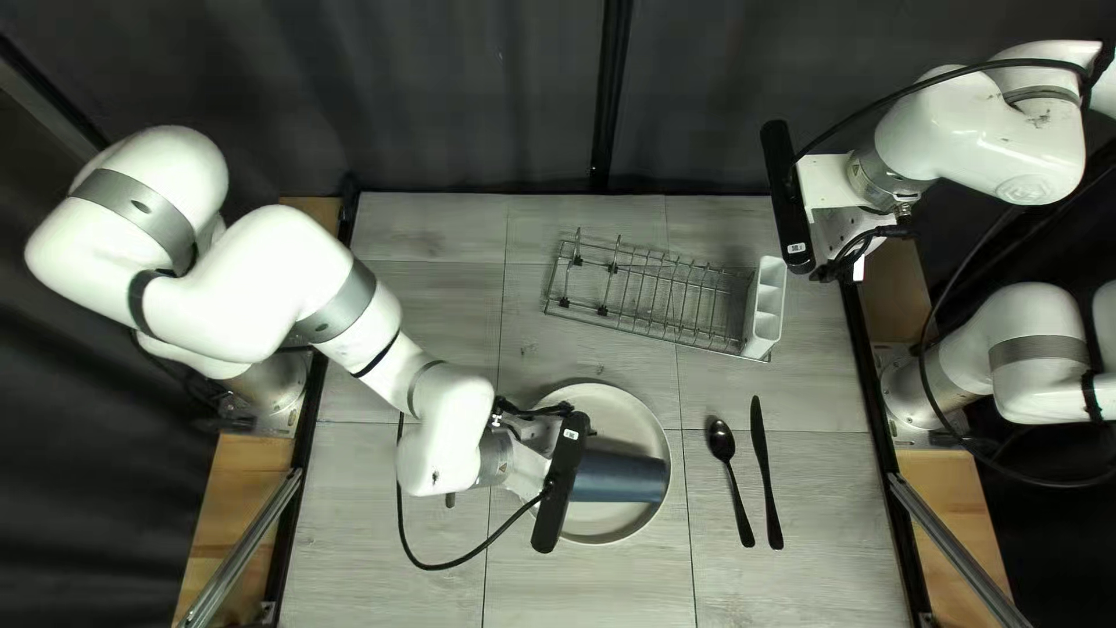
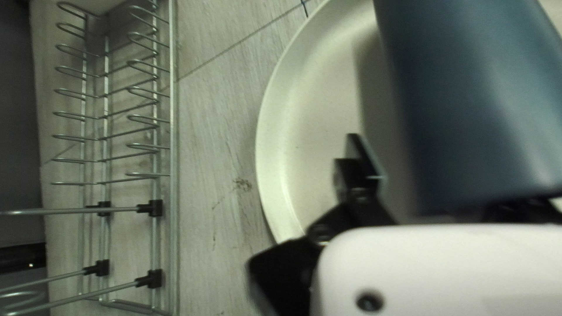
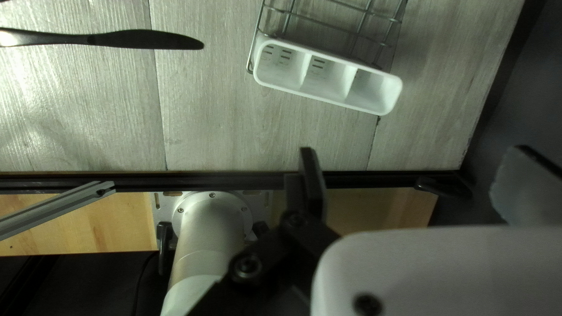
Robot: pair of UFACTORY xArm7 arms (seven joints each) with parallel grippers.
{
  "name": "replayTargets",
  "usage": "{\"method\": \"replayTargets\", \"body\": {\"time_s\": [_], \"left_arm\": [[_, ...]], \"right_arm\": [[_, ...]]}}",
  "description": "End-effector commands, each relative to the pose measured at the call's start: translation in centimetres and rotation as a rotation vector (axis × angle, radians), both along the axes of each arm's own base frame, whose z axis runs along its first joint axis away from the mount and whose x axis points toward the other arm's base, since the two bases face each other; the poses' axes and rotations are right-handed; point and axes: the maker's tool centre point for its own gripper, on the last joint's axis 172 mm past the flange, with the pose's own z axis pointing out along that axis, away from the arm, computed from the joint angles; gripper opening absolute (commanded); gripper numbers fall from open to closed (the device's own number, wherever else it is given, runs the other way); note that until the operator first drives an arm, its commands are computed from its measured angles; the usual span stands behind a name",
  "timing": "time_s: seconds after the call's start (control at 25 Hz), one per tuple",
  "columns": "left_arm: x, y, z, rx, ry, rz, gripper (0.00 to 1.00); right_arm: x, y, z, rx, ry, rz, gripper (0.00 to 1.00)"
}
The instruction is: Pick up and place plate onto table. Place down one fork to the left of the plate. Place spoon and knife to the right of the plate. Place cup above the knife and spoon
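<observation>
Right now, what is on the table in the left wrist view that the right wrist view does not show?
Only the left wrist view shows the pale plate, the dark blue cup sideways over it, and the black clips on the wire rack.

Only the right wrist view shows the knife and the open compartments of the white holder.

Both show part of that rack and of the gray wood-grain table.
</observation>
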Motion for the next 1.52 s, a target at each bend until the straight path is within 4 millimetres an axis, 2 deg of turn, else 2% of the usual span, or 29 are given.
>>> {"method": "replayTargets", "body": {"time_s": [0.04, 0.28, 0.52, 0.64, 0.92, 1.08, 1.2, 1.52], "left_arm": [[-1.5, -0.3, 3.8, 0.036, -0.017, 0.014, 0.0], [-2.7, 2.0, 7.4, 0.041, 0.045, 0.058, 0.0], [-6.0, 5.8, 11.5, -0.009, 0.185, 0.124, 0.0], [-7.1, 6.1, 14.0, 0.008, 0.219, 0.149, 0.0], [-7.1, 6.1, 14.0, 0.008, 0.219, 0.149, 0.0], [-8.9, 8.4, 15.0, -0.123, 0.323, 0.123, 0.0], [-11.1, 10.2, 17.4, -0.24, 0.438, 0.064, 0.0], [-11.4, 10.6, 17.4, -0.265, 0.449, 0.067, 0.0]], "right_arm": [[0.0, 0.0, 0.0, 0.0, 0.0, 0.0, 1.0], [0.0, 0.0, 0.0, 0.0, 0.0, 0.0, 1.0], [0.0, 0.0, 0.0, 0.0, 0.0, 0.0, 1.0], [0.0, 0.0, 0.0, 0.0, 0.0, 0.0, 1.0], [0.0, 0.0, 0.0, 0.0, 0.0, 0.0, 1.0], [0.0, 0.0, 0.0, 0.0, 0.0, 0.0, 1.0], [0.0, 0.0, 0.0, 0.0, 0.0, 0.0, 1.0], [0.0, 0.0, 0.0, 0.0, 0.0, 0.0, 1.0]]}}
